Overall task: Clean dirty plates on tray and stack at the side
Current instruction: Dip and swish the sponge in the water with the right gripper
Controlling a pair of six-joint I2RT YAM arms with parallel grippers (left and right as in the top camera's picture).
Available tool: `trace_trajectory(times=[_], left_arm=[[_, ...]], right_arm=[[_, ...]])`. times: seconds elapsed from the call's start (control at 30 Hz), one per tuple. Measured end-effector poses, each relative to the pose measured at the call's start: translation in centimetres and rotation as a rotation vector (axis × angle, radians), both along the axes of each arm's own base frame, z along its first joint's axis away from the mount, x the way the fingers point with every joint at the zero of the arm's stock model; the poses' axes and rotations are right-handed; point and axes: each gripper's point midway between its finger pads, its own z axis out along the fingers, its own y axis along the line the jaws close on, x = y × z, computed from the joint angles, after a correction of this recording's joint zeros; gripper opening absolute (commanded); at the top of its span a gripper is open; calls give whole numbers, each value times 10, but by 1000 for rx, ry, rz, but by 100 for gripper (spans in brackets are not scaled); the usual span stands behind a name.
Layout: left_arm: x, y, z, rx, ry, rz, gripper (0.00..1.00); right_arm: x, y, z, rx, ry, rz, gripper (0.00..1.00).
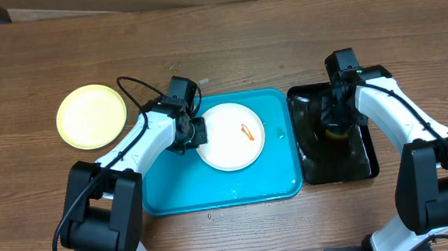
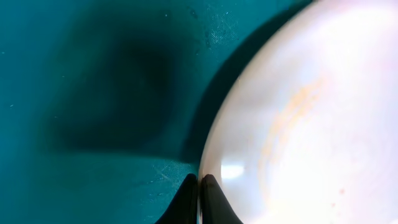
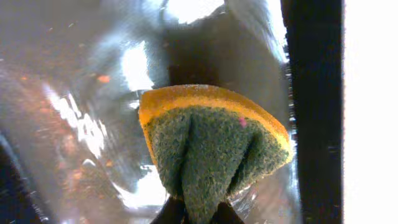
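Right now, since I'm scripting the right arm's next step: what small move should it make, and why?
Probably swing the right gripper leftward from the black tray to over the white plate. It is shut on the sponge, the left gripper pinches the plate's rim on the turquoise tray, and an orange smear shows on the plate.

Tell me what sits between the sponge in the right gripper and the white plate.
Only tray edges: the right gripper holds the sponge over the black tray, whose left wall and the right rim of the blue tray lie before the white plate.
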Motion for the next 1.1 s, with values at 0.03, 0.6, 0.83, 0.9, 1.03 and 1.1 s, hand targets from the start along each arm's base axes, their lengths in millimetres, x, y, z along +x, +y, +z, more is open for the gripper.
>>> trace_trajectory(times=[0.03,0.6,0.83,0.9,1.03,1.1], left_arm=[[0,0,0,0,0,0,4],[-5,2,-1,2,26,29,7],[-8,0,-1,-9,39,25,21],[-7,-1,-1,-14,36,26,21],[-5,-2,-1,-17,27,26,18],[-5,-2,-1,-17,28,28,6]], right_arm=[[0,-2,0,-10,-1,5,4],[-8,-9,31,-67,59,175,4],[-4,-9,38,-74,53,214,4],[-4,-10,38,-75,57,221,4],[-4,-10,38,-77,57,225,4],[-5,-10,38,-77,59,229,4]])
